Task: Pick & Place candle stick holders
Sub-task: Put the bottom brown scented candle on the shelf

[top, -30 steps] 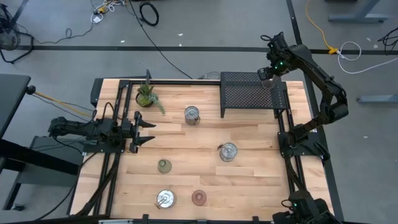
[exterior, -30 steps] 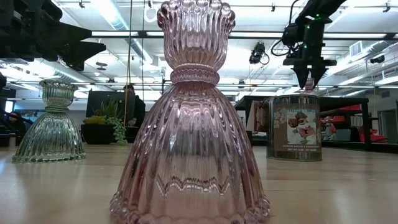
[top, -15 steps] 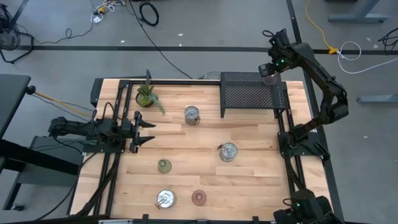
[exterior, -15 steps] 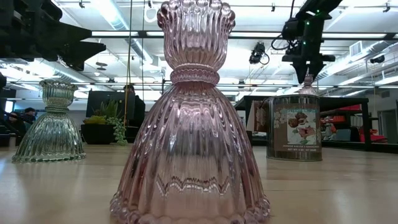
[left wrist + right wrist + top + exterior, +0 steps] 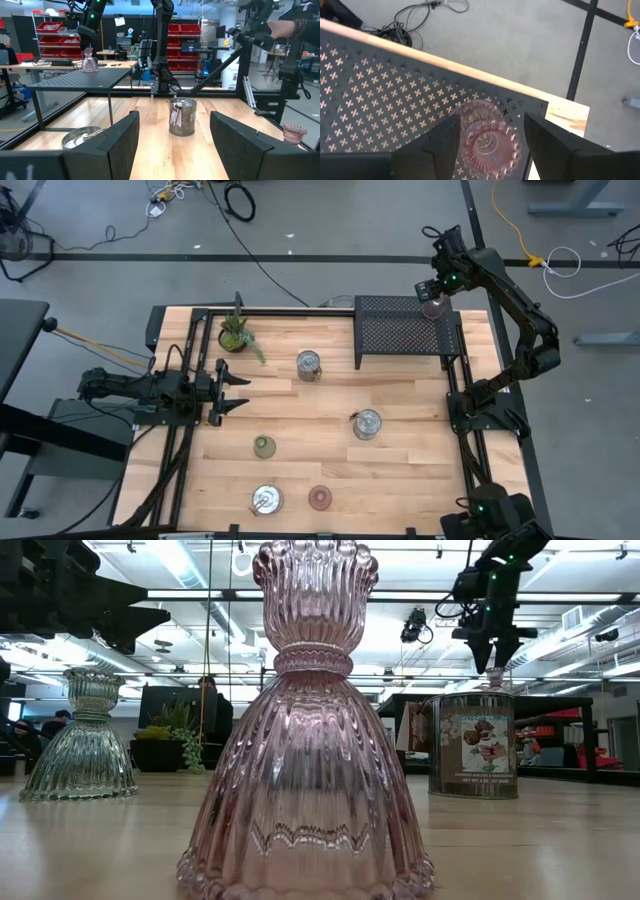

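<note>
Hovering over the shelf corner — right gripper [image 5: 432, 292] above a pink candle stick holder [image 5: 487, 135].
Its fingers spread apart, gripping nothing; the holder stands on the black perforated shelf [image 5: 400, 330] — left gripper [image 5: 240, 390] waits open over the tabletop [image 5: 400, 440].

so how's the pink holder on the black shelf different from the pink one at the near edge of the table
The shelf holder stands on the perforated black shelf at the far right, under the right gripper, whose open fingers flank it. The near holder sits on the bare wooden table, away from both grippers. Both are pink ribbed glass, standing upright.
</note>
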### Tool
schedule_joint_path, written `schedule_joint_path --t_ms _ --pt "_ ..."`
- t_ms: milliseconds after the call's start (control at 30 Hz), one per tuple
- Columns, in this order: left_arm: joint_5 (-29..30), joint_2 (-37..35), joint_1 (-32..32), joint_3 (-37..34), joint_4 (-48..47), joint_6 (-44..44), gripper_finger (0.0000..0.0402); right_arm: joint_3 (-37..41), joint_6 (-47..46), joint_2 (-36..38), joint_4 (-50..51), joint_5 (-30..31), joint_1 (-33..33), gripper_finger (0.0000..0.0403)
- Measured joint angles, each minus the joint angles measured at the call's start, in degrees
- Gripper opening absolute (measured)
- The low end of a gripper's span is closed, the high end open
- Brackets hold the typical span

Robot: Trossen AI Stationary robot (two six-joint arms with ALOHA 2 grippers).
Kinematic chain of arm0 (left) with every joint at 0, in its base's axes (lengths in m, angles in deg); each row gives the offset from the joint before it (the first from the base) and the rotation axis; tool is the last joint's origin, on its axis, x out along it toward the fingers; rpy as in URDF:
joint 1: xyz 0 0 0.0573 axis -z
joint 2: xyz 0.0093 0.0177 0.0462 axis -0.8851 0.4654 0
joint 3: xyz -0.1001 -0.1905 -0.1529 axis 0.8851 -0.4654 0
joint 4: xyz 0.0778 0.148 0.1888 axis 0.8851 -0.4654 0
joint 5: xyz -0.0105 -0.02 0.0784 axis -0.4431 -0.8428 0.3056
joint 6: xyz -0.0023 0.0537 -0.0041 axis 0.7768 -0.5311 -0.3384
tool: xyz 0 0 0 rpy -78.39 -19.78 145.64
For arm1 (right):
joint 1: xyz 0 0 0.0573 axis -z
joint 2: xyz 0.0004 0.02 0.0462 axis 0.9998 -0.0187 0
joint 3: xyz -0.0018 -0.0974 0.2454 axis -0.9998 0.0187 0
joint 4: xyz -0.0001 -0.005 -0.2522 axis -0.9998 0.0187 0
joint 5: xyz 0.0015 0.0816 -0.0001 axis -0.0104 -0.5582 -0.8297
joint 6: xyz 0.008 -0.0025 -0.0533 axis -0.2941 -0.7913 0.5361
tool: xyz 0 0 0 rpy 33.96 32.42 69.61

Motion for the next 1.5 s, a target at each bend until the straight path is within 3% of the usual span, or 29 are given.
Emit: schedule_joint_path --t_ms 233,333,467,667,800,867,933,1100,1500 --pt "0.0 0.0 0.0 0.0 0.0 0.0 0.0245 -0.1 0.3 0.4 -1.1 -0.7 0.0 0.0206" --pt "0.0 0.0 0.0 0.0 0.0 0.0 0.0245 -2.3 0.0 0.5 -1.0 -4.3 0.0 0.0206" --pt "0.4 0.0 0.0 0.0 0.8 -0.7 0.0245 -7.3 -1.0 0.7 -1.0 -13.2 -0.5 0.0205" --pt "6.4 0.0 0.0 0.0 2.0 -2.4 0.0245 -10.4 -3.8 1.8 -2.0 -31.6 -4.7 0.0206" --pt "7.5 0.0 0.0 0.0 2.0 -2.0 0.0245 -10.4 -5.0 3.1 -2.5 -44.3 -12.0 0.0206" --pt "8.4 0.0 0.0 0.0 1.9 -1.3 0.0245 -10.4 -5.6 3.3 -2.8 -47.1 -17.2 0.0206" --pt "8.5 0.0 0.0 0.0 1.9 0.5 0.0245 -10.4 -6.4 3.6 -3.2 -45.9 -23.4 0.0206" --pt "5.8 0.0 0.0 0.0 0.4 3.1 0.0245 -10.4 -9.1 3.7 -3.2 -36.1 -40.7 0.0206" --pt "-3.9 0.8 0.6 0.2 -3.8 7.3 0.0242 -9.0 -25.1 3.7 -1.3 -6.3 -70.1 0.0206"
